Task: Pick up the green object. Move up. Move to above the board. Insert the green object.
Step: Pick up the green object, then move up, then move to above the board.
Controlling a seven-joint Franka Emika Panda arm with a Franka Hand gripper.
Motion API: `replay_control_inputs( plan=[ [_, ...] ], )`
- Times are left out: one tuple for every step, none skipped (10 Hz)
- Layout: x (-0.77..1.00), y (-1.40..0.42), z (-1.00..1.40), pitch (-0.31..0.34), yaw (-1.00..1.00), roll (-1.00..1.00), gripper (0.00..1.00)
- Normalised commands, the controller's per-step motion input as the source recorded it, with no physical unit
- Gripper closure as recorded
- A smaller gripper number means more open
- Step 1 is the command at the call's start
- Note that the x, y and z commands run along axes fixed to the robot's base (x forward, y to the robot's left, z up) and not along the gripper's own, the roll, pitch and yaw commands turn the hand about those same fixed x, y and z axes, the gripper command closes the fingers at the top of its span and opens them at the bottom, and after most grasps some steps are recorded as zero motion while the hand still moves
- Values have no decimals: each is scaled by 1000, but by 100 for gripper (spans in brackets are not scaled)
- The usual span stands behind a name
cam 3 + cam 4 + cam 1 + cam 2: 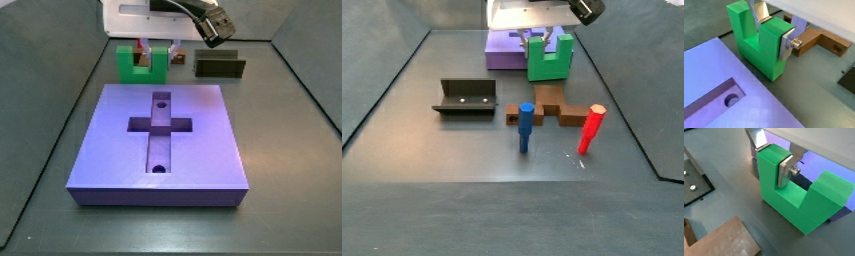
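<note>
The green object (757, 47) is a bright green U-shaped piece standing upright with its prongs up, beside the board's short edge. My gripper (773, 27) is shut on one of its prongs, with a silver finger (785, 44) flat against each side. Both wrist views show this grip (771, 155). In both side views the green object (140, 63) (549, 58) is low by the floor; whether it touches the floor I cannot tell. The board (167, 140) is a large lavender-purple slab with a cross-shaped recess and two round holes. It also shows in a side view (509, 48) behind the piece.
A brown block (556, 112) lies on the floor with a blue peg (527, 125) and a red peg (589, 130) standing by it. The dark fixture (465, 98) stands apart from them; it also shows in a side view (221, 66) beside the green piece.
</note>
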Motion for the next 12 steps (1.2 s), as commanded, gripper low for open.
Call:
replay_control_inputs(
  plan=[
    [0, 0, 0, 0, 0, 0, 100],
    [0, 0, 833, 0, 0, 0, 100],
    [-72, 34, 717, 62, 8, 7, 100],
    [-76, 24, 502, 79, 6, -2, 100],
    [-24, 7, 243, 50, 5, -20, 100],
    [0, 0, 1400, 0, 0, 0, 100],
    [-4, -1, 1400, 17, -2, 0, 100],
    [-36, -3, 1400, 17, -3, -21, 100],
    [12, -5, 1400, 17, -4, -34, 100],
    [49, -5, 1400, 49, -5, -35, 100],
    [43, -5, 790, 99, -8, -27, 100],
    [40, -3, 433, 83, -7, -28, 100]
  ],
)
